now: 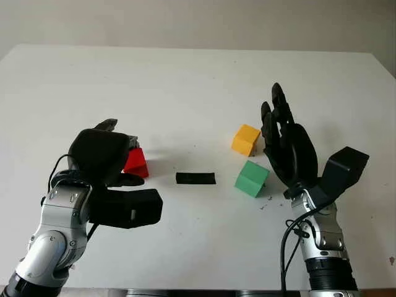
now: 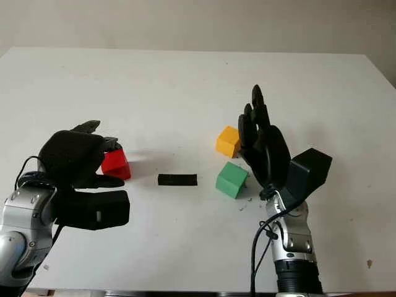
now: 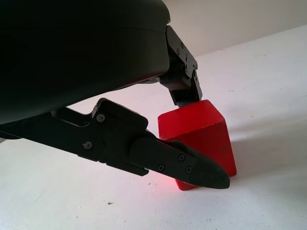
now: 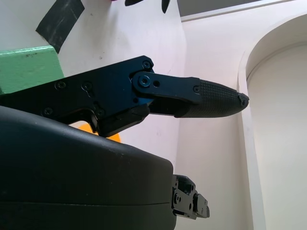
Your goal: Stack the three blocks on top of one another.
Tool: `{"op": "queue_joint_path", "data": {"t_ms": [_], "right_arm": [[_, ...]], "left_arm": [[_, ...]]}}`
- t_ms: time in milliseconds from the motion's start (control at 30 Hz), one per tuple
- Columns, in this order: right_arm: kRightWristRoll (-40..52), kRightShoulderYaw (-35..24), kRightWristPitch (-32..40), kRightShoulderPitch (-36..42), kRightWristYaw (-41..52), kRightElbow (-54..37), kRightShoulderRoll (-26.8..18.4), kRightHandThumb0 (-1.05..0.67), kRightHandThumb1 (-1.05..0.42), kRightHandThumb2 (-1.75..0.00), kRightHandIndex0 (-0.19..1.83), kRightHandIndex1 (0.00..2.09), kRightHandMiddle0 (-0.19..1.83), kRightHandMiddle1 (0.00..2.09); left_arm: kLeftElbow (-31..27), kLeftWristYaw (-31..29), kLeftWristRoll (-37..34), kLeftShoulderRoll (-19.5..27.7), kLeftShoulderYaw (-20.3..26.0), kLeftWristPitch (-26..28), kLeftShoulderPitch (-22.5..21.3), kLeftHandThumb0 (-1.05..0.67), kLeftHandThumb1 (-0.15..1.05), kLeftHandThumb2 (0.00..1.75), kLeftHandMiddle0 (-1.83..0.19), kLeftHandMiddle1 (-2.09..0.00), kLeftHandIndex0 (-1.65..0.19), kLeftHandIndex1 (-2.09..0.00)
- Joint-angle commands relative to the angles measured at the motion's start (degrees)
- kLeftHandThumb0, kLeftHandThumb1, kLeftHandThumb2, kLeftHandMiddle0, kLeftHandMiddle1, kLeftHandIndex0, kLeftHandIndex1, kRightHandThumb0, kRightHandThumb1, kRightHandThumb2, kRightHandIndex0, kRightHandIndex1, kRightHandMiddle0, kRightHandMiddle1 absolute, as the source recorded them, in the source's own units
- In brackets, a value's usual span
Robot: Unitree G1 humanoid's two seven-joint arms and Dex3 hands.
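Observation:
A red block (image 1: pixel 137 163) sits on the white table (image 1: pixel 185 93) at the left, slightly tilted. My left hand (image 1: pixel 128 161) is closing around it: the thumb (image 3: pixel 192 167) is at its front face and a finger (image 3: pixel 184 86) is at its top back edge. At the right, a yellow block (image 1: pixel 245 140) and a green block (image 1: pixel 251 178) lie close together on the table, with the green one nearer to me. My right hand (image 1: pixel 276 120) stands upright and open just to the right of these two blocks, holding nothing. The green block (image 4: pixel 26 67) also appears beside that hand's finger.
A short strip of black tape (image 1: pixel 195 178) lies on the table between the red block and the green block. The table's far edge (image 1: pixel 198 48) runs along the back, with a plain wall behind it.

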Motion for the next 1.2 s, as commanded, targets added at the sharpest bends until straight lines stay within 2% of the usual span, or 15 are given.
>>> {"op": "queue_joint_path", "data": {"t_ms": [0,67,200,333,433,500,633,800,900,1067,1167], "right_arm": [[0.3,-0.2,-0.2,-0.4,0.1,0.0,-0.1,-0.76,-1.05,-0.54,-0.19,0.0,-0.19,0.0],[0.2,-0.2,-0.4,-0.4,0.0,0.0,-0.2,-0.75,-1.05,-0.54,-0.19,0.0,-0.19,0.0],[-0.1,-0.1,-0.5,-0.4,0.0,0.1,-0.3,-0.76,-1.05,-0.54,-0.19,0.0,-0.19,0.0],[0.2,-0.2,-0.6,-0.2,0.1,0.0,-0.1,-0.75,-1.05,-0.54,-0.19,0.0,-0.19,0.0],[0.1,-0.2,-0.9,-0.2,0.2,0.1,-0.1,-0.76,-1.05,-0.53,-0.19,0.0,-0.19,0.0],[0.0,-0.1,-0.9,-0.1,0.2,0.1,-0.1,-0.76,-1.05,-0.53,-0.19,0.0,-0.19,0.0],[-0.4,0.1,-1.0,0.0,0.2,-0.1,-0.2,-0.75,-1.05,-0.53,-0.19,0.0,-0.19,0.0],[-0.9,0.6,-1.1,0.0,-0.3,0.1,0.3,-0.76,-1.05,-0.52,-0.19,0.0,-0.19,0.0],[-1.4,0.9,-1.4,0.3,-1.2,-0.2,1.0,-0.75,-1.05,-0.5,-0.19,0.0,-0.19,0.0],[-2.3,1.4,-3.2,0.7,-2.0,0.2,1.6,-0.75,-1.05,-0.51,-0.19,0.0,-0.19,0.0],[-2.7,1.6,-3.7,1.0,-2.7,0.1,2.0,-0.76,-1.05,-0.5,-0.19,0.0,-0.19,0.0]], "left_arm": [[-0.2,0.3,-0.2,-0.2,0.2,-0.6,-0.7,-0.66,1.04,0.07,-0.26,-0.06,-0.29,-1.16],[-0.2,1.5,-0.7,-0.3,0.4,-1.2,-0.4,-0.51,1.05,0.09,-0.31,-0.07,-0.36,-1.14],[-0.2,5.1,-1.3,-0.3,0.9,-2.7,0.3,-0.34,1.04,0.07,-0.4,-0.08,-0.38,-1.2],[-1.1,5.9,-2.5,0.3,1.6,-4.1,0.3,-0.34,1.03,0.05,-0.47,-0.08,-0.41,-1.11],[-1.9,6.0,-6.0,0.7,2.7,-6.4,-0.1,-0.32,1.02,0.05,-0.49,-0.07,-0.44,-1.03],[-2.6,5.4,-8.9,1.3,3.4,-8.4,-0.9,-0.32,1.03,0.05,-0.5,-0.07,-0.41,-1.07],[-3.5,1.5,-14.6,2.0,3.3,-11.1,-5.2,-0.34,1.02,0.05,-0.54,-0.08,-0.43,-1.13],[-0.5,-5.4,-23.0,1.6,1.6,-13.4,-14.2,-0.32,1.0,0.04,-0.51,-0.06,-0.4,-1.22],[2.2,-8.1,-27.8,0.9,0.1,-14.6,-18.7,-0.31,0.96,0.05,-0.52,-0.06,-0.48,-1.14],[4.6,-10.1,-27.5,1.3,-3.9,-16.1,-22.6,-0.36,0.97,0.06,-0.47,-0.04,-0.48,-1.23],[5.3,-10.7,-25.2,1.3,-6.4,-17.3,-24.4,-0.36,0.96,0.05,-0.47,-0.05,-0.49,-1.19]]}}
